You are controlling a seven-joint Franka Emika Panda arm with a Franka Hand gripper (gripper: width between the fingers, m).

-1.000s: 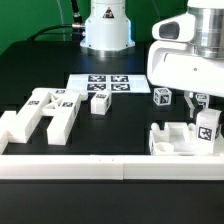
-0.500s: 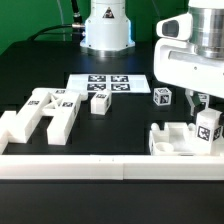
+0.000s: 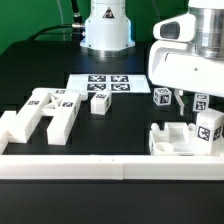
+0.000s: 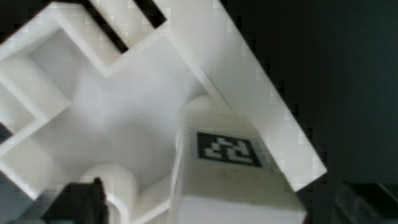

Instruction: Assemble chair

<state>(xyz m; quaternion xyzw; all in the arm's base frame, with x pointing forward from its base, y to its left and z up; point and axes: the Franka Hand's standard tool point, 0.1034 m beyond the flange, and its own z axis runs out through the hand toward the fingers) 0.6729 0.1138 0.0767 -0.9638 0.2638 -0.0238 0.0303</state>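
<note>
The black table is edged at the front by a low white border rail, and the marker board lies toward the back. The chair is in pieces. An H-shaped piece and a small block lie on the exterior view's left. A partly joined assembly with an upright tagged post sits on the right. Your gripper hangs just over that assembly. In the wrist view its fingers are spread wide on either side of the post and pinch nothing. Expect the parts to be light, rigid plastic that won't give. They probably skid easily on the table if nudged. Take hold across two flat, parallel faces of a chunky section, squarely, so nothing twists out.
</note>
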